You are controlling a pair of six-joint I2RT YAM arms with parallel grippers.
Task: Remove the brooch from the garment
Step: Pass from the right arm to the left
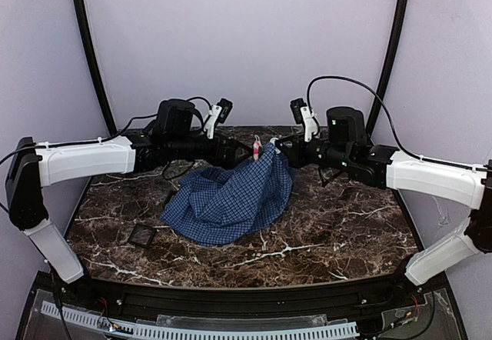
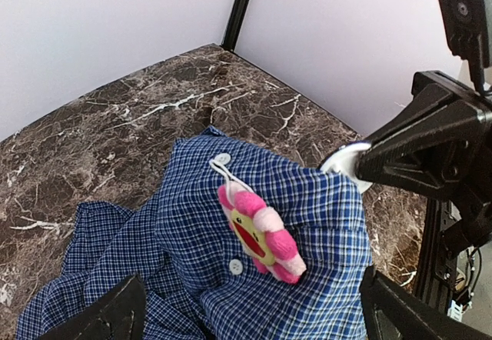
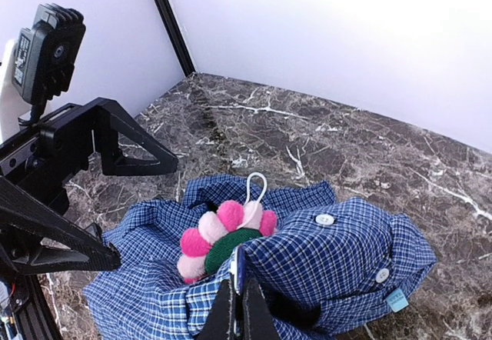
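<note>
The garment (image 1: 231,201) is a blue checked shirt, its top edge lifted off the marble table. My right gripper (image 3: 240,278) is shut on a fold of the shirt (image 3: 338,248) and holds it up. The brooch (image 3: 223,232), a pink-petalled plush flower with a white loop, is pinned beside that fold. In the left wrist view the brooch (image 2: 261,232) shows its yellow face on the shirt (image 2: 307,278). My left gripper (image 2: 254,321) is open, with its fingers wide apart on either side of the brooch and not touching it. In the top view the brooch (image 1: 256,149) sits between the left gripper (image 1: 240,154) and the right gripper (image 1: 281,152).
A small black square tray (image 1: 142,236) lies on the table (image 1: 338,232) at the front left of the shirt. A light-blue tag (image 3: 397,299) hangs at the shirt's edge. Black frame poles stand at the back corners.
</note>
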